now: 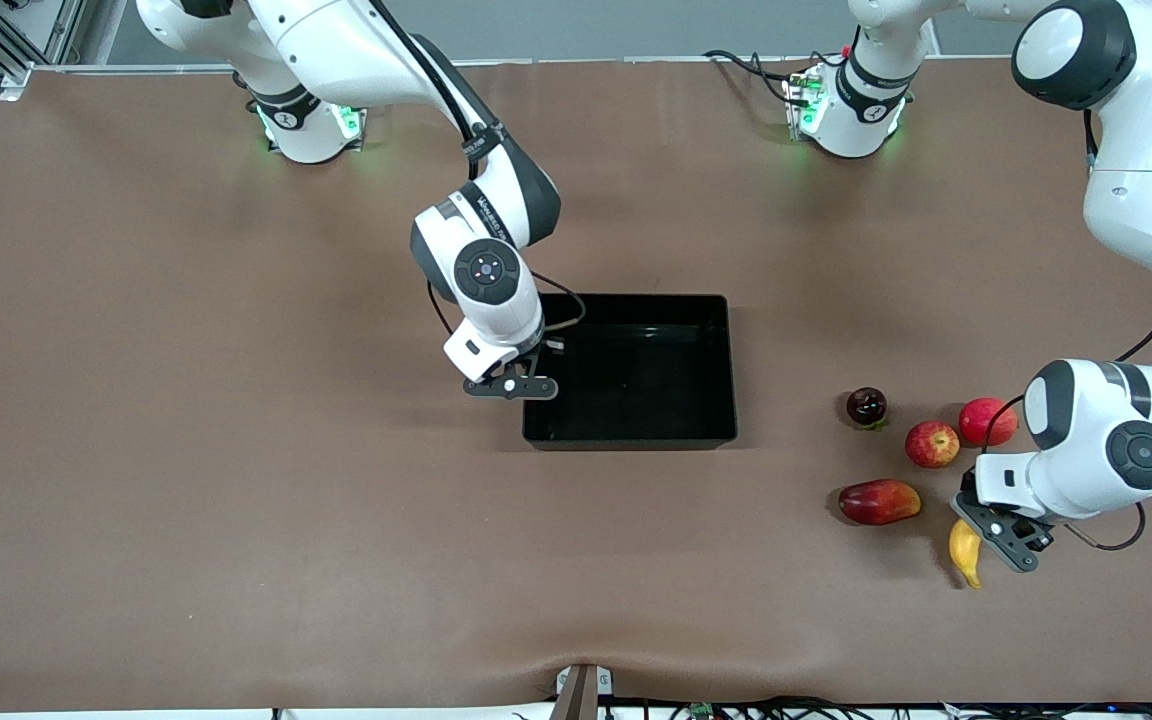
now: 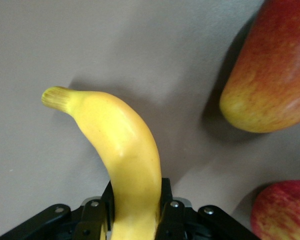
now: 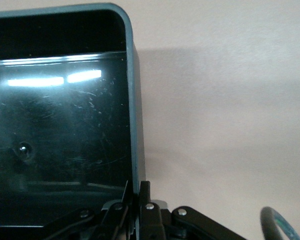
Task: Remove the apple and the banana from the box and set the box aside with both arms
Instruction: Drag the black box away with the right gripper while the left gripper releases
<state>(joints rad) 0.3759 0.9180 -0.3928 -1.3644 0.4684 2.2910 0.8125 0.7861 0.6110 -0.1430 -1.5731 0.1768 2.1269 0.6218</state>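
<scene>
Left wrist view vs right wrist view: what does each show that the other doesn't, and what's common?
Only the left wrist view: the banana gripped between the left claw fingers, part of the mango, and a slice of the apple, all on the table.

Only the right wrist view: the black box, empty in what shows, with the right claw pinching its side wall.

Both: the brown tabletop, and each arm's own claw shut on a task item.
</scene>
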